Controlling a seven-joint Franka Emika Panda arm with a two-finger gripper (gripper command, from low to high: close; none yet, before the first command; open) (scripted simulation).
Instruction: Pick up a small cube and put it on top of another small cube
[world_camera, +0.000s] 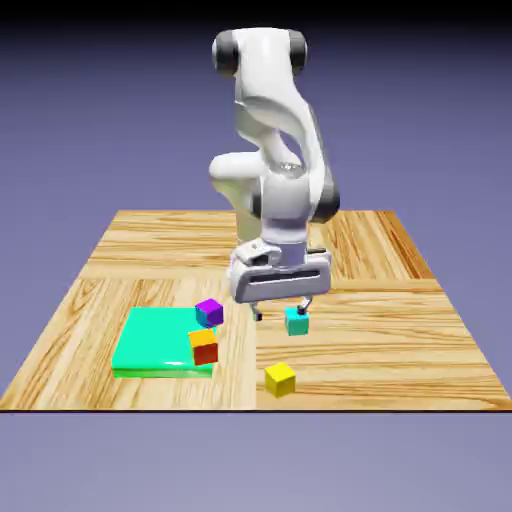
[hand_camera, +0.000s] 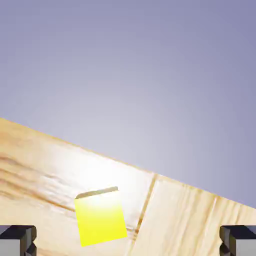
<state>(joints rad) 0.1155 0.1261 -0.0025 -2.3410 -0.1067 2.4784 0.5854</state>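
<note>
The small yellow cube sits on the wooden table near its front edge. The cyan cube lies behind it, close under one fingertip of my gripper. The gripper hangs open above the table with nothing between its fingers. In the hand view the yellow cube shows on the wood ahead, a little left of the middle, with the two grey fingertips wide apart at the bottom corners around my gripper. The cyan cube does not show in the hand view.
A large flat green slab lies at the exterior view's left. A purple cube sits at its far corner and an orange-and-red cube at its near corner. The table's edge crosses the hand view.
</note>
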